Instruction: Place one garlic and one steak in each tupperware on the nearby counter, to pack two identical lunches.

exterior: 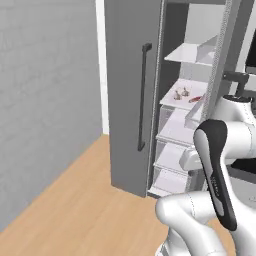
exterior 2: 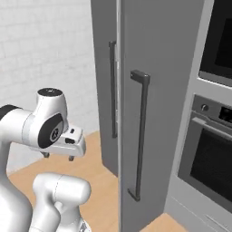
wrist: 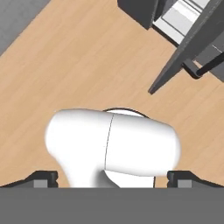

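Gripper [exterior 2: 58, 157] is hanging with fingers spread, empty, pointing down at the floor beside the base. Garlic [exterior: 181, 93] and steak [exterior: 196, 99] are sitting on a fridge shelf [exterior: 176, 101], up and ahead of it.

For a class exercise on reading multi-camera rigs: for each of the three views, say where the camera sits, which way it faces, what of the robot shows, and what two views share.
Left base view: behind the arm's left, looking forward into the open fridge; garlic and steak lie on a shelf; white arm lower right.
Right base view: behind the arm's right, facing the fridge door and oven; arm and open gripper at left.
Hand view: on the hand, pointing down at the wooden floor; fingertips at the bottom.
Shared: both base views show the fridge's vertical handles.
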